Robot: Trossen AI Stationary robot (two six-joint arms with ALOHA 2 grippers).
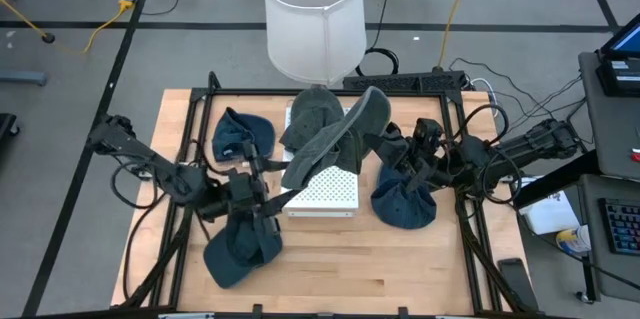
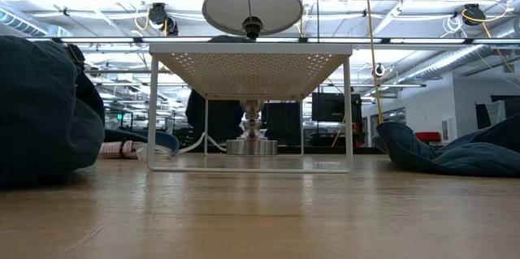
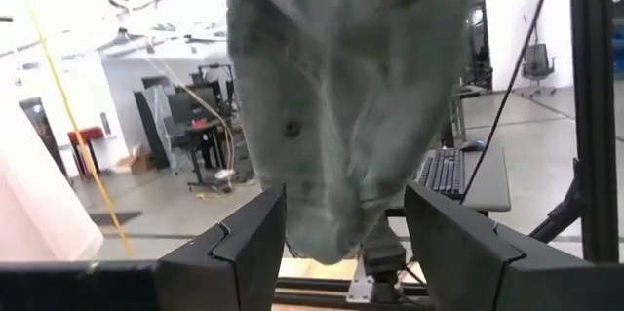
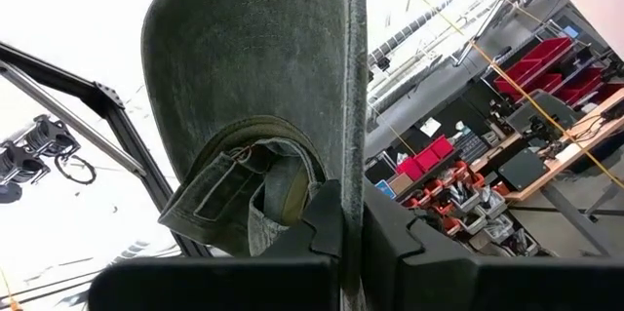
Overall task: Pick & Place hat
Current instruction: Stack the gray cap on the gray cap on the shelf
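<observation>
High view | right pincer (image 1: 385, 141) clamped on grey cap (image 1: 335, 139), raised over white rack (image 1: 325, 191) | left pincer (image 1: 262, 187) parted, grey cap between its fingers

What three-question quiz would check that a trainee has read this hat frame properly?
1. True or false: the right gripper is shut on the grey-green hat.
2. How many dark blue hats lie on the table? A) one B) three C) five
3. Fill in: the white wire rack stands in front of a white ______.

Key:
1. True; the right wrist view shows its fingers pinched on the hat's edge, held up over the rack.
2. B; one at back left, one at front left under the left gripper, one at right.
3. Lamp.
</observation>
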